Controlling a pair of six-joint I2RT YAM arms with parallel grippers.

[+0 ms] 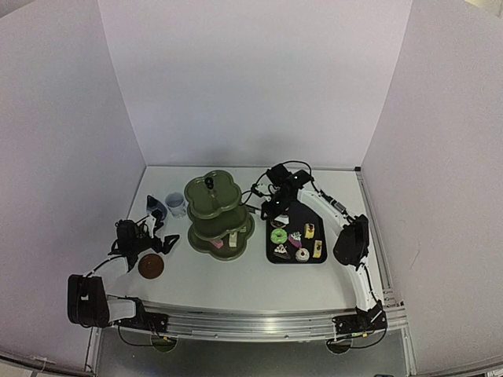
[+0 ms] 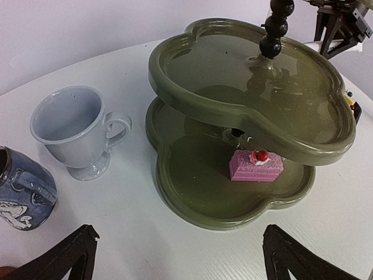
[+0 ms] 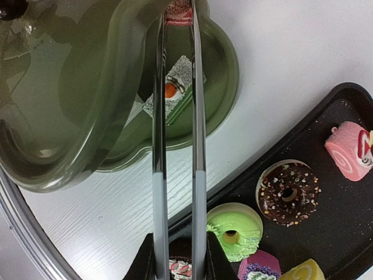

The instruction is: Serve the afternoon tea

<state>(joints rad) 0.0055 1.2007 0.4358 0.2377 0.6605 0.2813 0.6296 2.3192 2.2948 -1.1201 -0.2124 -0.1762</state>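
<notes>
The dark green three-tier stand (image 1: 218, 214) stands mid-table. Its bottom tier holds a pink cherry-topped cake (image 2: 256, 165) and a white and green slice (image 3: 172, 88). My right gripper (image 3: 178, 252) is shut on metal tongs (image 3: 198, 116) that reach over the bottom tier. A small pink pastry (image 3: 178, 13) sits between the tong tips. My left gripper (image 2: 180, 262) is open and empty, low on the table before the stand (image 2: 233, 93). The white cup (image 2: 73, 131) and blue jug (image 2: 23, 186) stand left of it.
The black tray (image 3: 344, 233) lies right of the stand with a green doughnut (image 3: 231, 228), a chocolate doughnut (image 3: 288, 192), a pink roll (image 3: 349, 150) and other pastries. A brown round disc (image 1: 151, 267) lies by the left arm. White walls enclose the table.
</notes>
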